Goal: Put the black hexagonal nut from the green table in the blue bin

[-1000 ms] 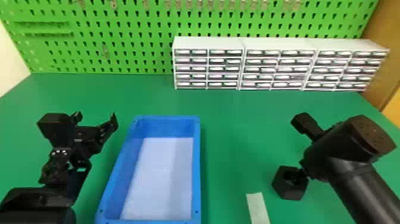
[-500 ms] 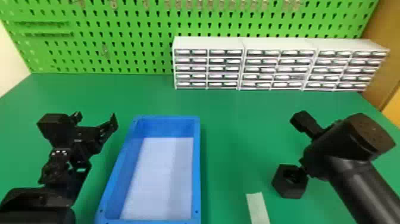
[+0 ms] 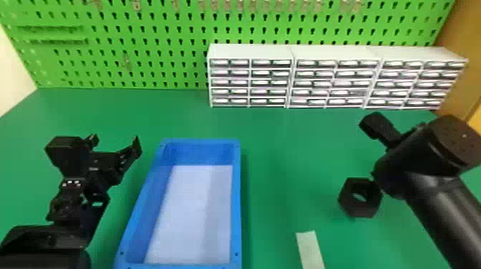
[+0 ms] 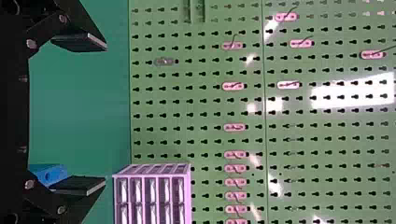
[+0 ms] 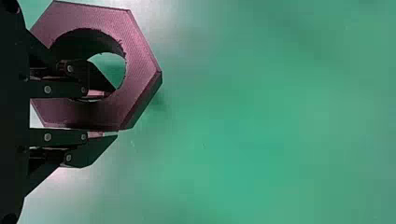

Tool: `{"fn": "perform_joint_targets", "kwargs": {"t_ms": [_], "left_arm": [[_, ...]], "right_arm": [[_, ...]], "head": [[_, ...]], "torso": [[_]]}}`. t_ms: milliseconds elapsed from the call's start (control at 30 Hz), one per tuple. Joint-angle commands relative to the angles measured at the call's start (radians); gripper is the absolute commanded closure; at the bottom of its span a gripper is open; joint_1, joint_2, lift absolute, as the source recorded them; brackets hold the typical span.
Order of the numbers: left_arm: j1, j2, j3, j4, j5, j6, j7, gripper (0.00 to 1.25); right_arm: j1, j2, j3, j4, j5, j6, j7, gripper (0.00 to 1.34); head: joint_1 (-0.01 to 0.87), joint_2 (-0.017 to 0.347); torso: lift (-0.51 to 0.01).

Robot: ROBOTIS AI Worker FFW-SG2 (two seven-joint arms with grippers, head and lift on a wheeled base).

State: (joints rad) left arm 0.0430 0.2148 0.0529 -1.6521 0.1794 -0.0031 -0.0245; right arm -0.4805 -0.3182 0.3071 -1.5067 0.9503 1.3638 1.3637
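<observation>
Black hexagonal nut [image 3: 352, 211] is over at about 4 o'clock in the head view, to the right of the blue bin [image 3: 237, 200], which takes the 7 o'clock spot. The right gripper [image 3: 388, 180] comes in on the nut's 2 o'clock side, but its tips are hidden from up there, so the head view alone can't tell you the grip. The right wrist view sorts that out: the right gripper [image 5: 116, 113] has one finger through the nut's hole and the other along an outer flat, pinching the wall between them. The nut is off the green table [image 3: 282, 153] underneath.

Left gripper [image 3: 115, 141] is parked around 9 o'clock, just off the bin's left side. In the left wrist view, the left gripper [image 4: 106, 113] has its fingers spread wide, and you get a close look at the pink hooks [image 4: 233, 86] on the pegboard [image 3: 161, 46], plus a bit of the bin by one finger. Head view gives you the bin's pale floor, white drawer units [image 3: 250, 52] at 2 o'clock and a pale strip [image 3: 309, 250] at 5.
</observation>
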Motion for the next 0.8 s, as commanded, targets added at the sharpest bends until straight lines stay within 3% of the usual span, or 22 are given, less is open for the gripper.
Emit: {"fn": "perform_joint_targets", "kwargs": {"t_ms": [0, 167, 600, 700, 767], "left_arm": [[0.0, 0.0, -0.001, 0.0, 0.0, 0.0, 0.0, 0.25], [0.002, 0.0, -0.001, 0.0, 0.0, 0.002, 0.0, 0.25], [0.002, 0.0, -0.001, 0.0, 0.003, 0.0, 0.0, 0.25], [0.002, 0.0, -0.001, 0.0, 0.003, 0.0, 0.0, 0.25], [0.003, 0.0, 0.001, 0.0, 0.003, 0.002, 0.0, 0.25]], "right_arm": [[-0.023, -0.013, -0.009, -0.03, 0.011, 0.001, 0.003, 1.05], [-0.043, -0.018, -0.049, -0.09, 0.013, 0.001, 0.003, 1.05], [-0.098, 0.005, -0.172, -0.274, 0.002, 0.006, 0.003, 1.05], [-0.11, 0.015, -0.192, -0.3, -0.038, 0.008, 0.003, 1.05], [-0.125, 0.022, -0.207, -0.302, -0.12, 0.006, -0.028, 1.05]], "head": [[0.686, 0.052], [0.686, 0.052], [0.686, 0.052], [0.686, 0.052], [0.686, 0.052]], "torso": [[-0.097], [-0.097], [-0.097], [-0.097], [-0.097]]}}
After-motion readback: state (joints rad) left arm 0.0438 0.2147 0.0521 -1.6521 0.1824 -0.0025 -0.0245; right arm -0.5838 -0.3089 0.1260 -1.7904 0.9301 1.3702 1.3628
